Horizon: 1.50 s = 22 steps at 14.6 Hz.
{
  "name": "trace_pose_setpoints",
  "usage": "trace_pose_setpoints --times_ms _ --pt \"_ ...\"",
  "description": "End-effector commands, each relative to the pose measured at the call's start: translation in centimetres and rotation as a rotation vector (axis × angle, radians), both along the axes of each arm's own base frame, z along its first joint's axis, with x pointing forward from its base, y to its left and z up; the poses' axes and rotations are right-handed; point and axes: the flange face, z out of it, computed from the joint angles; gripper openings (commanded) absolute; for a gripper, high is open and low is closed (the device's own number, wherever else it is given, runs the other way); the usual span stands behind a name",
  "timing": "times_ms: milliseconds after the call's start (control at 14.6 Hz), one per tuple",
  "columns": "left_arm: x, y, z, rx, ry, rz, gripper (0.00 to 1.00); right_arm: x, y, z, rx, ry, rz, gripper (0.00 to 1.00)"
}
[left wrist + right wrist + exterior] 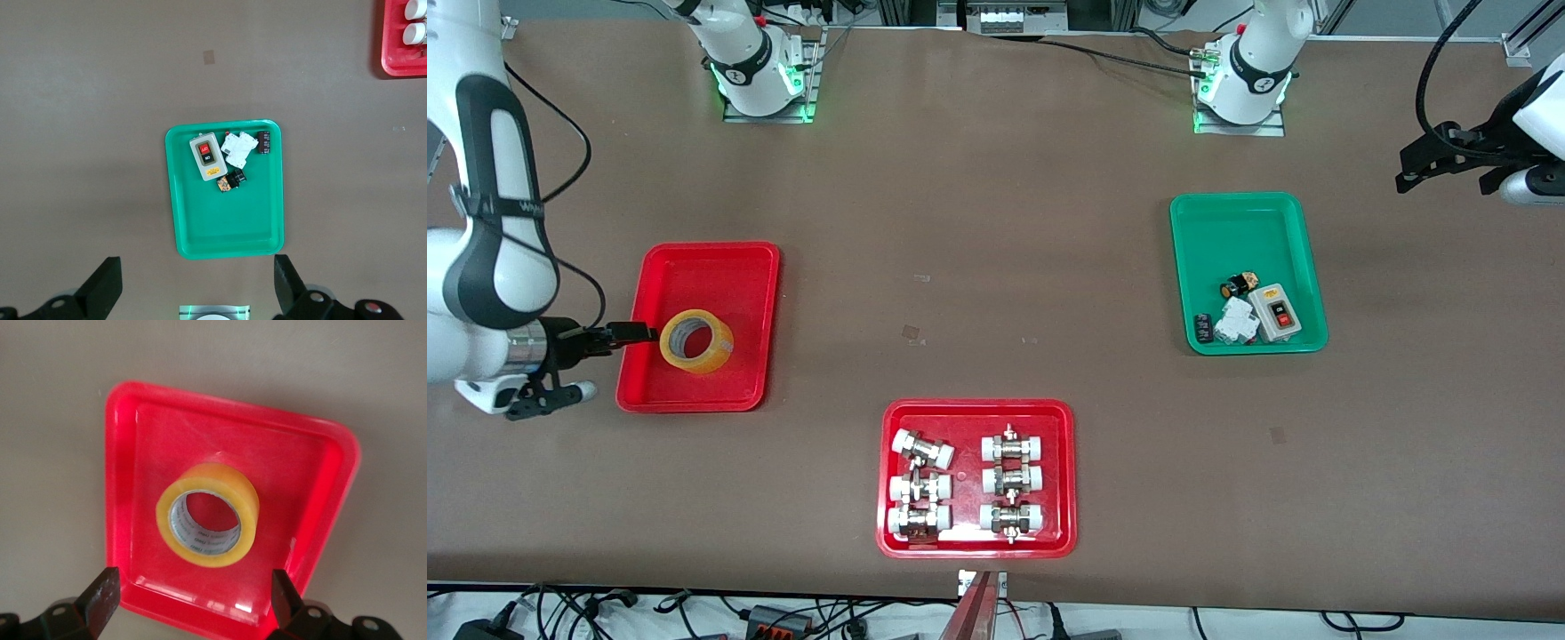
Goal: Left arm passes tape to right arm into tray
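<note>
Tape [696,341] lies flat in plain red tray [720,262], toward right arm's end of counter. Right hand [192,600] over tray edge, fingers spread, empty. Left hand [197,285] open, waiting high over green tray [227,227].

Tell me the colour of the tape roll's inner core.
White, inside the translucent yellow tape; clearest in the right wrist view.
</note>
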Motion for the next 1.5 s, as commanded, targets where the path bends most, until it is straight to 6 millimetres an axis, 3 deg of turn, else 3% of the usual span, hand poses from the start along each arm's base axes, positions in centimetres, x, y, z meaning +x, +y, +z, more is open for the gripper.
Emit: trace_pose_setpoints --times_ms 0,137,273,478,546,751,820,1161,1434 --pt "-0.3 -0.2 0.7 0.007 0.000 0.007 1.00 -0.9 1.3 6.8 -0.093 -0.070 -0.077 1.00" --pt "-0.3 -0.2 0.7 0.009 0.000 0.007 1.00 -1.6 1.7 11.1 -0.117 -0.127 -0.132 1.00" --pt "-0.3 -0.2 0.7 0.008 0.000 0.002 1.00 -2.8 2.0 14.2 -0.140 -0.129 -0.123 1.00" --pt "-0.3 -0.4 0.8 0.008 -0.001 -0.007 1.00 -2.8 2.7 20.6 -0.139 -0.168 -0.116 1.00" --pt "-0.3 -0.5 0.8 0.014 0.000 -0.011 1.00 -2.7 3.4 21.5 -0.143 -0.179 -0.110 1.00" --pt "-0.3 -0.2 0.8 0.018 0.000 -0.012 1.00 -2.7 5.2 22.2 -0.157 -0.192 -0.216 1.00" --pt "-0.3 -0.1 0.8 0.019 -0.002 -0.021 1.00 -2.7 6.5 22.3 -0.166 -0.197 -0.204 1.00" --pt "-0.2 1.0 0.7 0.011 -0.004 -0.060 1.00 -3.5 4.4 22.4 -0.182 -0.260 -0.192 1.00" --pt "-0.2 0.8 0.7 0.013 -0.004 -0.054 1.00 -4.9 4.4 22.3 -0.181 -0.249 -0.191 1.00"
